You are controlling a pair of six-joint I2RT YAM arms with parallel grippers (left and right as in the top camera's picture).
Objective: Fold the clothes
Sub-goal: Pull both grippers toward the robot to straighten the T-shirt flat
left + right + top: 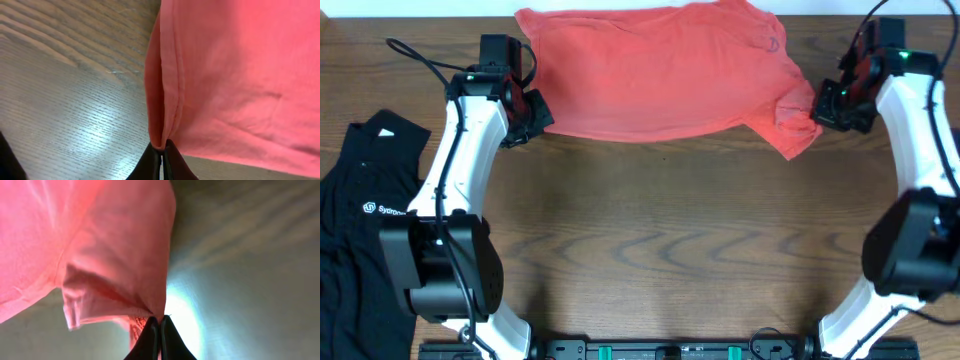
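Wood-grain table (pixel 650 230) lies under my 2 arms. My left gripper (pixel 162 152) pinches a hem edge of the coral-red T-shirt (pixel 660 75), and my right gripper (pixel 159 325) nips its sleeve. I see it spread along the far side. A black collared shirt (pixel 360 230) lies beside my left arm.

A small white logo mark (pixel 367 208) with white lettering after it is printed on the black collared fabric shirt (pixel 350 250), which lies at nine o'clock in the overhead view. Only the opening letters, seemingly "Sydr", can be made out. The rest is covered by the white left arm (pixel 455 160). A faint dark mark (pixel 773 44) is seen at one o'clock on the coral-red soft T-shirt (pixel 660 75), but it cannot be read. Nothing legible is found in the wrist views.
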